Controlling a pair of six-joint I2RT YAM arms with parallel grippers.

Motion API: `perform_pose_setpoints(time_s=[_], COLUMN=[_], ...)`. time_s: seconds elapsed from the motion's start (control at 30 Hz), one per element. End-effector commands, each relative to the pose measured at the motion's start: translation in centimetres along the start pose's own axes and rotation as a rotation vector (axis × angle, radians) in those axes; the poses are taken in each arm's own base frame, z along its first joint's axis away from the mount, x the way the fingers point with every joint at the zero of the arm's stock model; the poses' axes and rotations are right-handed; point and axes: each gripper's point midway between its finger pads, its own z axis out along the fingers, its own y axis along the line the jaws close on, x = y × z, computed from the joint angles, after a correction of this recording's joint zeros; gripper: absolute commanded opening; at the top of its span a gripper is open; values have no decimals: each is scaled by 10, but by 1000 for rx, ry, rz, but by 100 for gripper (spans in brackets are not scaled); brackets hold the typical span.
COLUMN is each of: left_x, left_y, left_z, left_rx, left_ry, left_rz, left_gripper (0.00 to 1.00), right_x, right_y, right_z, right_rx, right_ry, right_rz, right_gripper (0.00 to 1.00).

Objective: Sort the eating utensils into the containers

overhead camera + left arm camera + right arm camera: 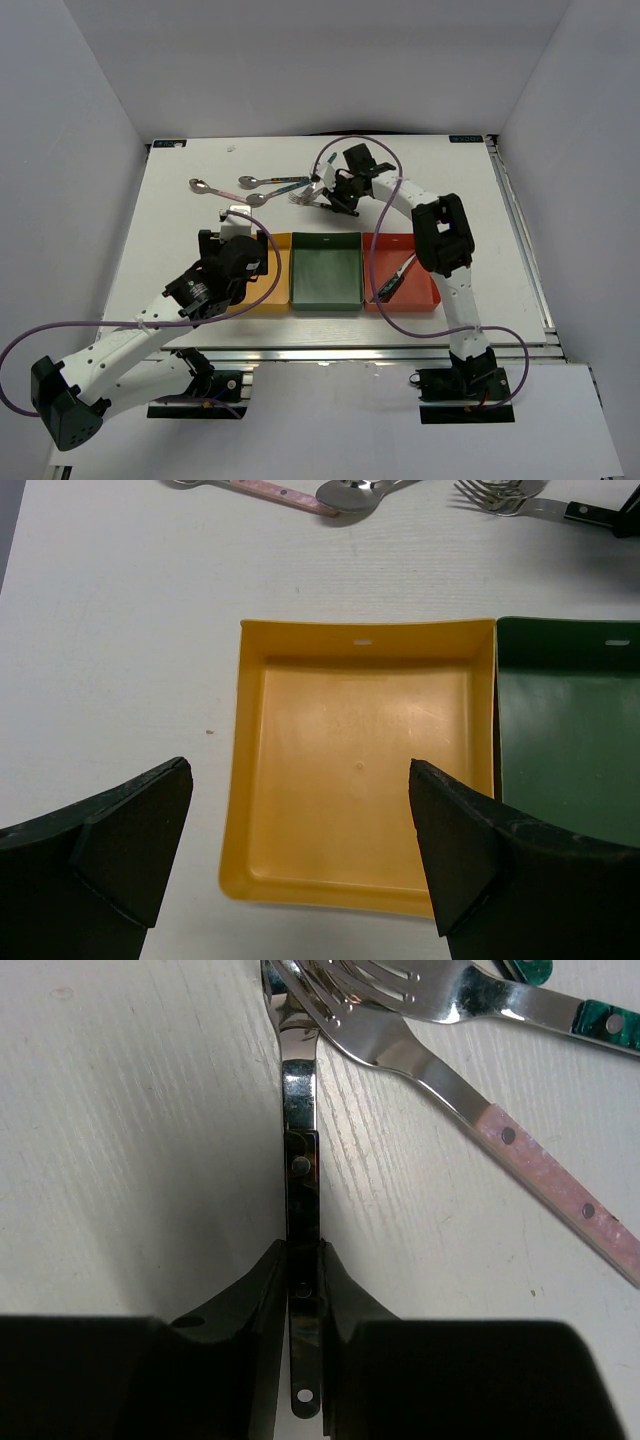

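SORTING UNDER WAY: At the upper centre of the overhead view, the right pincer (302,1260) is clamped on a dark-handled utensil (300,1160). Its two black fingers (262,1290) press either side of the riveted handle, low against the white counter (130,1110). The grip sits near the handle's tail, probably because the head, at the top of the wrist frame, lies tucked under a pink-handled fork (545,1180) and a teal-handled piece (600,1022). The utensil is a fork. Taking it by the free end looks like the way to disturb the pile least.

To the left of that cluster, a spoon (200,186) and a second spoon (250,182) lie loose on the counter, not yet sorted.

At the lower left, the left pincer (300,820) hangs with its jaws wide apart above the yellow-orange tray (350,760), which holds nothing. It appears to be parked out of the other arm's way. The dark green tray (570,730) sits just beside it, also bare. The red tray (420,280), at the right end of the row, holds a teal-handled utensil (392,283).

Small labels (170,143) at the counter's far corners are too small to read, and no brand name is legible anywhere.
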Motion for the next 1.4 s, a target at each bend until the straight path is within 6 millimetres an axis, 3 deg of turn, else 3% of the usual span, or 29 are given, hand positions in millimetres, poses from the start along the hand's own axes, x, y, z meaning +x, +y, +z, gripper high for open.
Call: perform_pose_setpoints(time_s=[0.0, 0.13, 0.33, 0.5, 0.57, 0.63, 0.7, 0.73, 0.77, 0.83, 0.87, 0.93, 1.1, 1.37], left_x=[-3, -4, -4, -13, -18, -26, -34, -38, -42, -45, -47, -47, -47, -46], left_y=[2, 4, 6, 19, 30, 50, 71, 84, 94, 107, 112, 112, 109, 106], left_z=[-1, -2, -3, -8, -12, -19, -31, -36, -43, -50, -55, -57, -56, -54], left_rx=[-4, -13, -24, -73, -113, -198, -265, -324, -344, -384, -379, -364, -344, -333], left_ry=[-7, -12, -15, -47, -74, -119, -160, -196, -220, -250, -265, -273, -271, -259], left_rz=[-4, -10, -17, -62, -94, -143, -189, -229, -261, -294, -321, -337, -339, -326], left_gripper=[98, 98, 98, 98, 98, 98, 98, 98, 98, 98, 98, 98, 98, 98], right_x=[-35, -59, -126, -168, -177, -177, -181, -169, -174, -166, -172, -166, -162, -158], right_y=[-3, -2, -9, 11, 26, 45, 85, 101, 129, 159, 185, 206, 227, 236], right_z=[-18, -32, -94, -132, -133, -132, -120, -114, -105, -90, -81, -66, -41, -21], right_rx=[50, 103, 238, 271, 302, 314, 271, 289, 286, 276, 233, 226, 197, 199], right_ry=[-50, -91, -250, -331, -320, -298, -302, -292, -293, -285, -288, -263, -199, -161], right_rz=[-89, -115, -89, -16, 124, 275, 473, 532, 546, 609, 581, 580, 572, 631], right_gripper=[0, 0, 0, 0, 0, 0, 0, 0, 0, 0, 0, 0, 0, 0])
